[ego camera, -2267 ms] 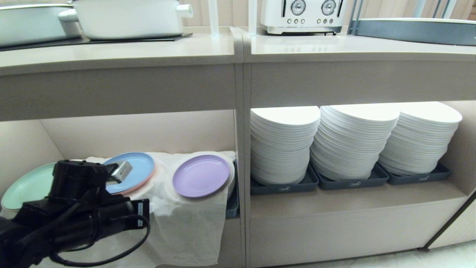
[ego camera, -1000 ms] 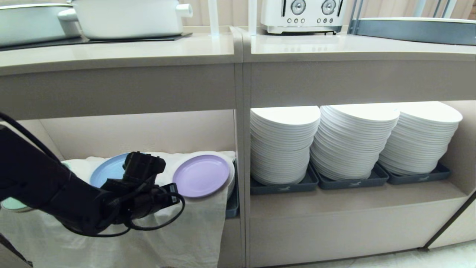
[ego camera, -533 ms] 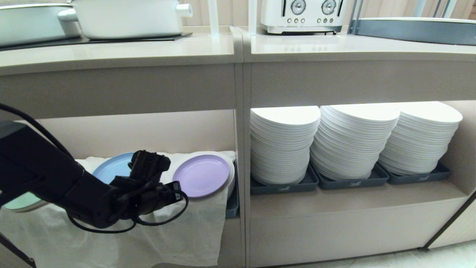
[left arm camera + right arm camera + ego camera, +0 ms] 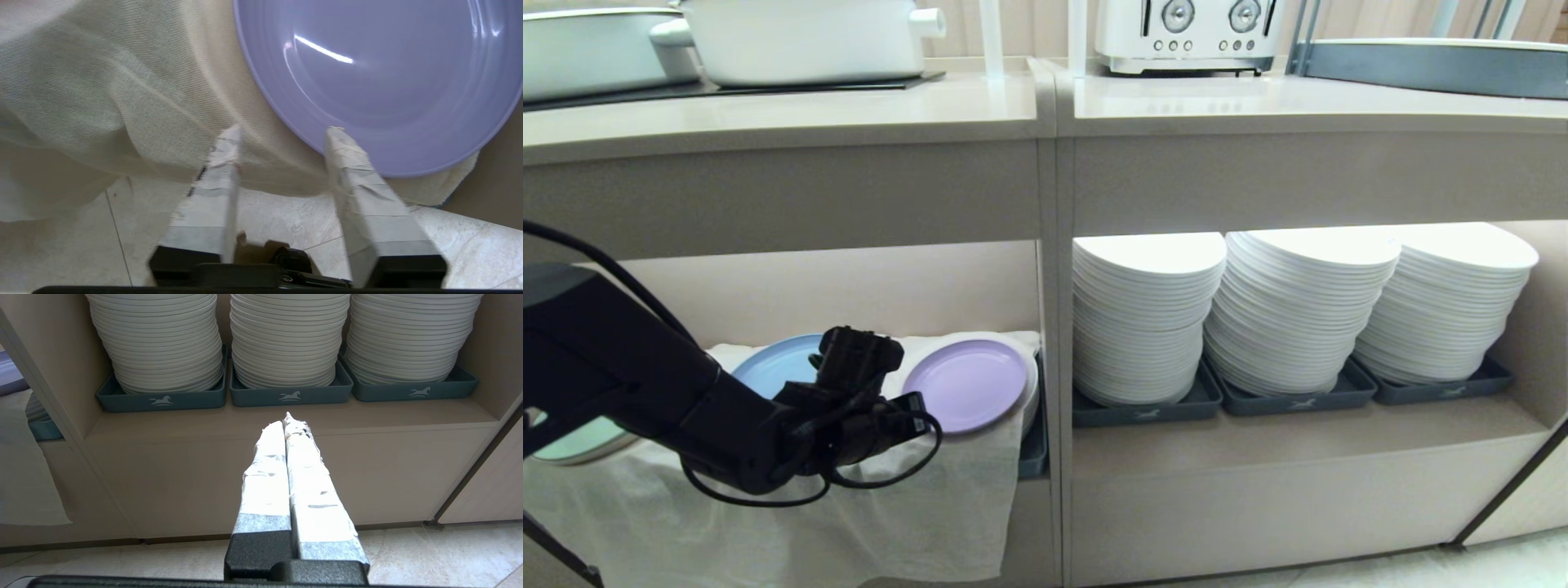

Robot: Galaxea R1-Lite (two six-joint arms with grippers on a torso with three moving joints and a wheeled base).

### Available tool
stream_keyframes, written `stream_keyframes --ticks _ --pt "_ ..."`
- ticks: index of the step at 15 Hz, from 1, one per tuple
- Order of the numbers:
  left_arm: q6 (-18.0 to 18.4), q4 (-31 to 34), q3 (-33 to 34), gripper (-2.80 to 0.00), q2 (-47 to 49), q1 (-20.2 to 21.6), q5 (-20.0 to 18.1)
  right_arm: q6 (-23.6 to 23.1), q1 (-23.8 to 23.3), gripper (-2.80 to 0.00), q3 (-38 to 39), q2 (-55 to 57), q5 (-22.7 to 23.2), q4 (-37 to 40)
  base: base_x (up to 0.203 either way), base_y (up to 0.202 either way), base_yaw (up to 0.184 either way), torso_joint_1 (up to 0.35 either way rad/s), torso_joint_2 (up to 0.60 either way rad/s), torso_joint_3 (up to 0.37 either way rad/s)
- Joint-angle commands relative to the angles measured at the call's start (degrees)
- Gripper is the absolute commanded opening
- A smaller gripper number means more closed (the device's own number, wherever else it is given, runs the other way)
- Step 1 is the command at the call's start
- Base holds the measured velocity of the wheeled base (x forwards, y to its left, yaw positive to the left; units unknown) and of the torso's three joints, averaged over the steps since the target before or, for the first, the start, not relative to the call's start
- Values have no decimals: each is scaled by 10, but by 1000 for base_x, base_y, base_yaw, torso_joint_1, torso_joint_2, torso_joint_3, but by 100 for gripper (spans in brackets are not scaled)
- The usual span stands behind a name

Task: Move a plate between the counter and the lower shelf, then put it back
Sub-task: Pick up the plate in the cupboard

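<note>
At the front edge of the lower shelf (image 4: 1029, 445), the left hand (image 4: 282, 134) hangs with its two taped fingers (image 4: 222, 163) parted and nothing between them, its tips just short of the near rim of the purple plate (image 4: 965, 385). That plate lies flat on a white cloth (image 4: 931, 498) draped over round stacks, toward the right end of the shelf next to the upright divider; it is not yet gripped.

The risks, as I judge them, come from the cloth and the low rim. One finger lines up with the plate's edge while the other sits over bare cloth, so closing as it stands could pinch fabric along with the plate, or fabric alone, and a pull would then drag the cloth and whatever rests on it off the shelf. A grip too shallow on the rim could let the plate slip and tip.

Behind the arm, a light blue plate (image 4: 772, 366) sits on the same cloth, close enough to be knocked, and a mint green plate (image 4: 580, 441) lies at the left end. The counter (image 4: 784, 110) runs directly overhead, so a lift must first clear its thick front edge. Beyond the divider stand tall stacks of white plates (image 4: 1147, 314); the right hand (image 4: 286, 420), closed and empty, points at them, parked.
</note>
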Motion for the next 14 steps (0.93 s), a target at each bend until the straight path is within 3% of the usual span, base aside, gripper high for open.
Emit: stream_keyframes --ticks 1,4,10,14 --pt "-3 -2 -5 0 -1 -5 1 0 0 -280 0 0 0 0 0 0 0 0 0 0" --pt "-4 -2 -15 0 2 -10 6 0 0 -280 0 0 0 0 0 0 0 0 0 0" --pt "-67 -1 -40 0 38 -21 48 0 0 -280 0 0 0 0 0 0 0 0 0 0" --pt "-76 -1 -48 0 53 -24 51 0 0 -280 0 0 -1 0 0 0 0 0 0 0"
